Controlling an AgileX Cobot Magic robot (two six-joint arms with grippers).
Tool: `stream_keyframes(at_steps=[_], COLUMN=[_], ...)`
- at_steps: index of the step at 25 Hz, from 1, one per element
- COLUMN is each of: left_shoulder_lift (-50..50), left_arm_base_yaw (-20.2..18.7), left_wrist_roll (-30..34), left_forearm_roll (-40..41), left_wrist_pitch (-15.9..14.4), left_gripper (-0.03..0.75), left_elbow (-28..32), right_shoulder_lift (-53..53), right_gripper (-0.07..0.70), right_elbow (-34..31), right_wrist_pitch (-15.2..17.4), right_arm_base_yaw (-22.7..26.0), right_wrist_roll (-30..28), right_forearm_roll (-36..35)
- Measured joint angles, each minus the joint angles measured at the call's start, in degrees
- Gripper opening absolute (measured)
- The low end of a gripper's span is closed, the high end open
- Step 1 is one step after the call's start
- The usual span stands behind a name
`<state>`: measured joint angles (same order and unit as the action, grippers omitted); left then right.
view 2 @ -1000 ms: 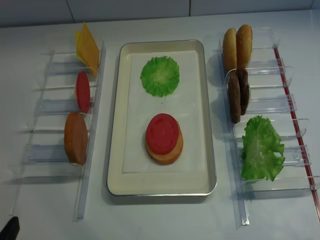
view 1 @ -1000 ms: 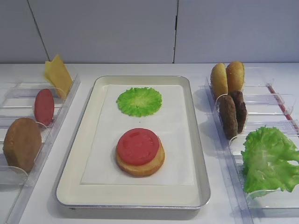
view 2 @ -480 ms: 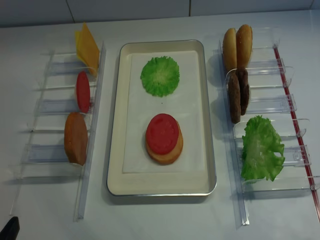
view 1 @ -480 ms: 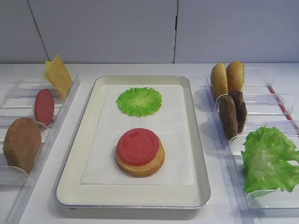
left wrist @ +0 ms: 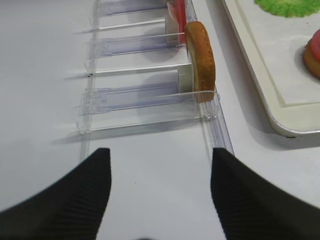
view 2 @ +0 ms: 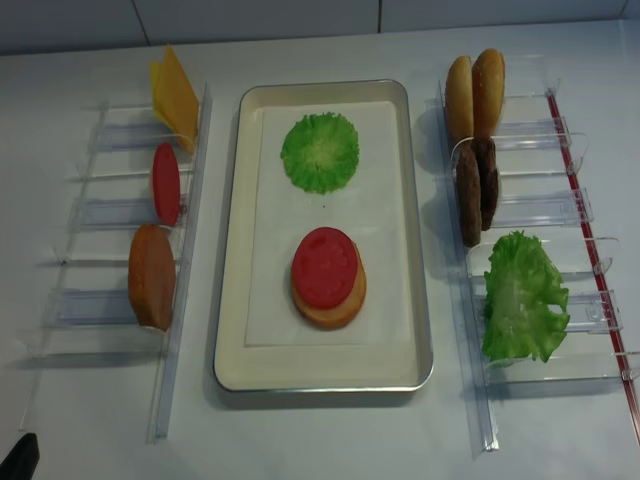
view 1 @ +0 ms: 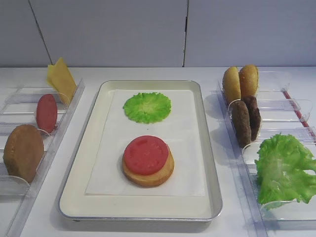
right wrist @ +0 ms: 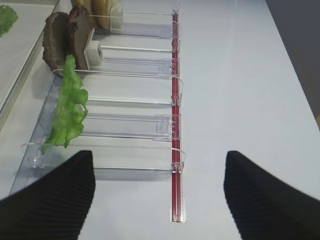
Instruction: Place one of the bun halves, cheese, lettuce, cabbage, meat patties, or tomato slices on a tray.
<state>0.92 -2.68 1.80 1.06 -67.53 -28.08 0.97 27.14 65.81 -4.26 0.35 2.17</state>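
The silver tray [view 1: 209,163] holds a round green leaf disc [view 1: 147,106] at the back. Nearer the front, a tomato slice [view 1: 146,154] lies on a bun half [view 1: 149,177]. The left rack carries cheese [view 1: 61,79], another tomato slice [view 1: 46,112] and a bun half [view 1: 22,152] on edge. On the right stand two bun halves [view 1: 240,81], meat patties [view 1: 246,120] and lettuce [view 1: 284,168]. My left gripper [left wrist: 160,165] hangs open over bare table just short of the left rack's bun half [left wrist: 201,60]. The right gripper [right wrist: 157,165] is open and empty near the lettuce [right wrist: 70,107].
Clear plastic racks [view 2: 110,215] [view 2: 540,210] flank the tray on both sides. A red strip [right wrist: 175,125] runs along the right rack's outer edge. A tray corner [left wrist: 282,117] shows to the right in the left wrist view. A dark tip [view 2: 20,455] pokes in at the bottom left.
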Motion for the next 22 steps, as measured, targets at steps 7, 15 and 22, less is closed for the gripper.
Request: stream_keyframes(at_steps=[7, 15, 22], left_shoulder_lift=[0.0, 0.0, 0.0], left_arm_base_yaw=[0.0, 0.0, 0.0], left_wrist_roll=[0.0, 0.0, 0.0], left_forearm_roll=[0.0, 0.0, 0.0], left_wrist_pitch=[0.0, 0.0, 0.0], left_gripper=[0.419, 0.419, 0.419], left_elbow=[0.0, 0.0, 0.0], right_shoulder_lift=[0.0, 0.0, 0.0], right_gripper=[0.551, 0.551, 0.551], right_elbow=[0.0, 0.0, 0.0], right_wrist_pitch=[-0.1, -0.1, -0.1], right_arm_base_yaw=[0.0, 0.0, 0.0], right_wrist_roll=[0.0, 0.0, 0.0], right_forearm_roll=[0.0, 0.0, 0.0])
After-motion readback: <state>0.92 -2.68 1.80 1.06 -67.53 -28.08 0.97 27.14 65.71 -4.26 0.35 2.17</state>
